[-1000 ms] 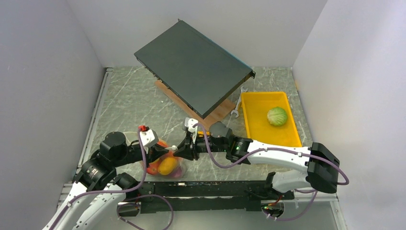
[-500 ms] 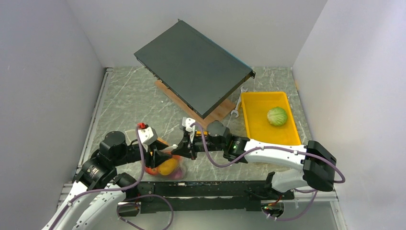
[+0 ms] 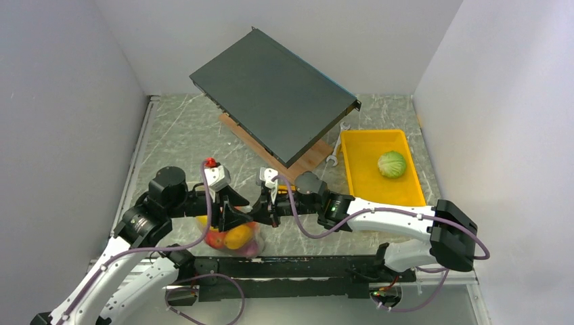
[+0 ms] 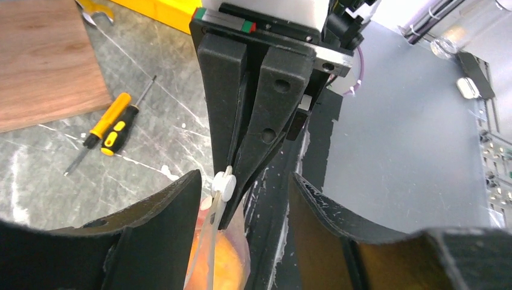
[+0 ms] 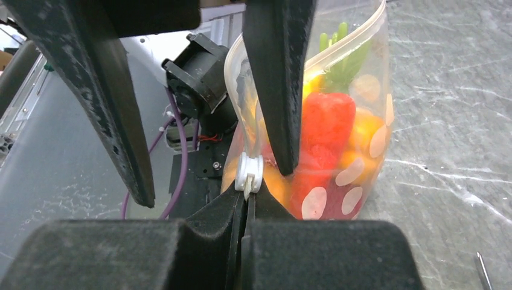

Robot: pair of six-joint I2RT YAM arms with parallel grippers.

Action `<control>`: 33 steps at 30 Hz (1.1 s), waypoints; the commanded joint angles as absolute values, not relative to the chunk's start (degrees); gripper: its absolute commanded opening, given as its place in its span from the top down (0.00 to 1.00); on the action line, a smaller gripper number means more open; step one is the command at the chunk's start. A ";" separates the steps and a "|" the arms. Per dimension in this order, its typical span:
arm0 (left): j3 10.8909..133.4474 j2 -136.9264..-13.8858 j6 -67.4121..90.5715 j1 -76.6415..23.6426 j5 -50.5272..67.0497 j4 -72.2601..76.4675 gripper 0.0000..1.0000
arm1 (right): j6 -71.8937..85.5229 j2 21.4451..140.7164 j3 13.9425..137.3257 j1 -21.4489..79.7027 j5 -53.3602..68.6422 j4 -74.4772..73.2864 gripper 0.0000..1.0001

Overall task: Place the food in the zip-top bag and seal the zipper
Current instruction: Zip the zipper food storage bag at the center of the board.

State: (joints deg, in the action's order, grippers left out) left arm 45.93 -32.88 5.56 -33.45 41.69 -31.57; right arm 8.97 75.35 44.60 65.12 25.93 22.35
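White arm links [image 3: 389, 218], black joint housings [image 3: 167, 186], looping purple cables [image 3: 301, 227], green status light [image 3: 332, 209], matte black jaws

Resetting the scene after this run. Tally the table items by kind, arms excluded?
Zip-top bag, contents not counted: 1
Green cabbage: 1
Yellow tray: 1
Dark flat panel: 1
Wooden board: 1
Wrench: 1
Yellow-handled screwdrivers: 2
Total: 8
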 commanded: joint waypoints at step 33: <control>46.10 -35.37 0.76 -33.37 49.08 -30.63 0.72 | 6.22 71.80 45.11 65.09 29.55 24.02 1.00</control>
State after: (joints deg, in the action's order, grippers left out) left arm 45.84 -35.03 2.09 -33.34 46.44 -30.94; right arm 7.01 73.80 44.60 65.17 29.08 21.26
